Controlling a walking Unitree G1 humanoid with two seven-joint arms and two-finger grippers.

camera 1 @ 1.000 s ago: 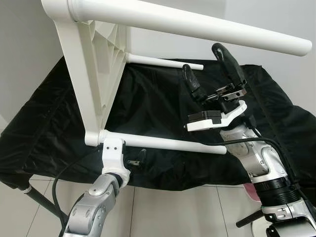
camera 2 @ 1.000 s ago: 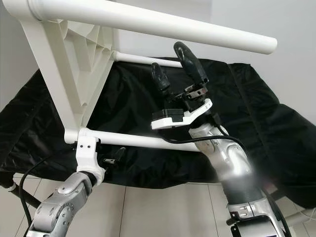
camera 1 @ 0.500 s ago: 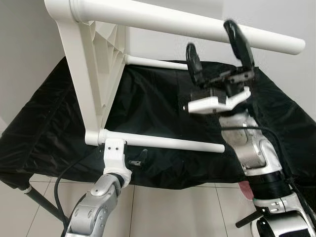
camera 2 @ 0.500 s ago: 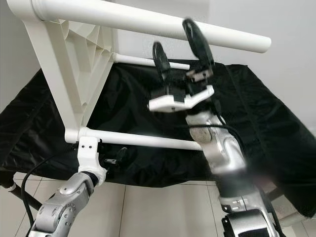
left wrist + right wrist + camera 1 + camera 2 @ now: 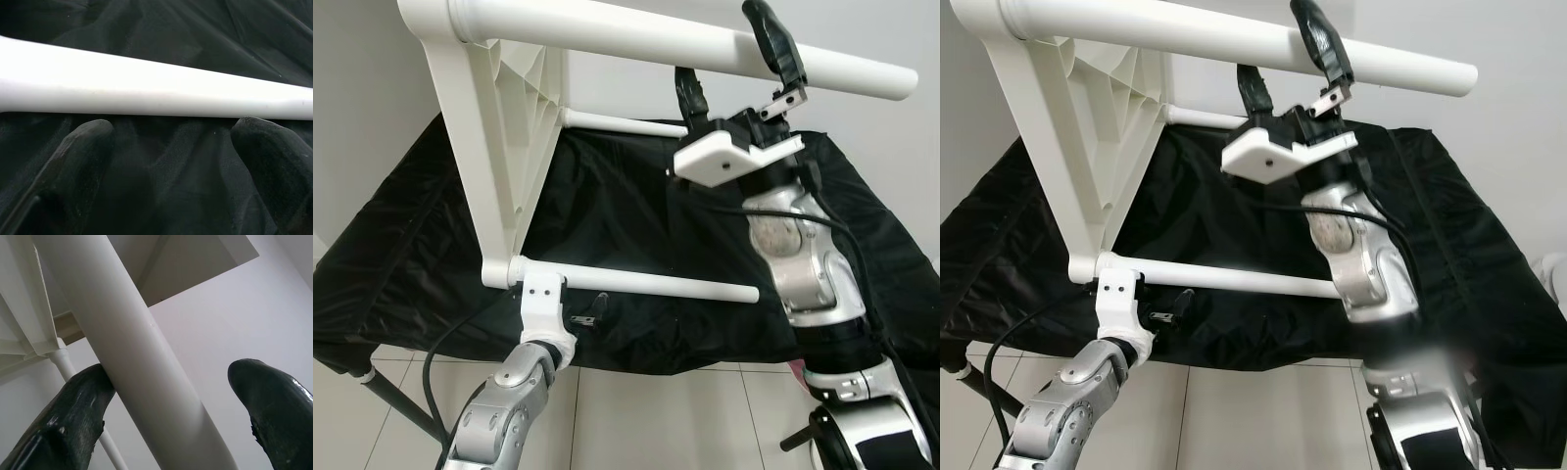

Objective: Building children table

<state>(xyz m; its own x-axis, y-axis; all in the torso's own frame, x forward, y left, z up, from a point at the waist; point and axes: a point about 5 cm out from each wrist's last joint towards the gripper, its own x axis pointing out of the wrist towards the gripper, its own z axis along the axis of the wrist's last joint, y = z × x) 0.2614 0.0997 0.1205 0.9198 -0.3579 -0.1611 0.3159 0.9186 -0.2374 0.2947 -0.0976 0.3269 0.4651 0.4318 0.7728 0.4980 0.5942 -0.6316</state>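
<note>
**White table frame tipped on its side over black-draped surface**

1. Surface [image 5: 401, 264]: I see it draped in a black, creased cloth, running across the middle of my head view, with pale floor tiles [image 5: 646, 411] below its near edge.

2. Children's table frame [image 5: 494, 147]: white plastic, tipped on its side, its ribbed underside facing to the right. Legs project from it toward my right.

3. Top leg [image 5: 646, 37]: the thickest tube I see, crossing the top of the head view from the frame's upper corner out to a free end at the right.

4. Lower leg [image 5: 636, 284]: thinner, roughly level, just above the cloth.

5. Far leg [image 5: 622, 122]: thin, behind the frame.

6. Right gripper [image 5: 736, 54]: raised to the top leg, fingers spread and straddling it; one finger [image 5: 68, 421] touches the tube, the other stands apart.

7. Left gripper [image 5: 166, 161]: below the lower leg near the frame's bottom corner, fingers spread, tips just short of the tube.
</note>
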